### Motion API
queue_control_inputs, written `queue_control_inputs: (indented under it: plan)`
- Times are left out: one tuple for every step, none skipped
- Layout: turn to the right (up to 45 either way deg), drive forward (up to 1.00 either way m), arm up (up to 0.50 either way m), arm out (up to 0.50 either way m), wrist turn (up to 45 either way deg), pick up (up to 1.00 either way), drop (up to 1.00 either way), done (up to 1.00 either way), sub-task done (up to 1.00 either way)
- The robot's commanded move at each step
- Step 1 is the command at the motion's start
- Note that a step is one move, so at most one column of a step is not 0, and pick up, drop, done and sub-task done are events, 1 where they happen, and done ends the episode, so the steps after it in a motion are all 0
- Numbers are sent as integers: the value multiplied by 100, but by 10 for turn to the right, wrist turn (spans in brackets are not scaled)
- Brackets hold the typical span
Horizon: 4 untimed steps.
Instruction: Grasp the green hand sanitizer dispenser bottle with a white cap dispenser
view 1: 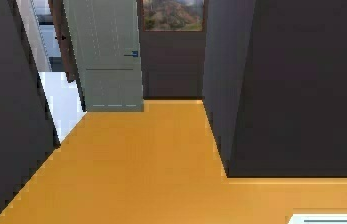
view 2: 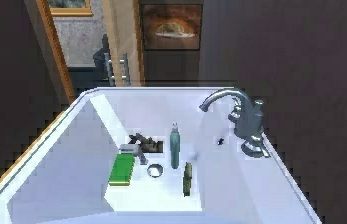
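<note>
One sink [view 2: 76,135] carries one faucet [view 2: 231,104] at its right rim. One green bottle [view 2: 175,150] with a pale top stands upright in the basin, just beside one drain [view 2: 155,170]. One green sponge [view 2: 124,170] lies left of the drain. Gripper state: cannot be determined.

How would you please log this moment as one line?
bottle: upright in sink | green pad: beside it | faucet: on rim
</note>
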Motion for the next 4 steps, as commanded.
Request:
queue_control_inputs:
  plan:
    - [0,0,50,0,0,0,0,0,0]
    - [0,0,38,0,0,0,0,0,0]
    - [0,0,0,26,0,0,0,0,0]
    - [0,0,0,0,450,0,0,0,0]
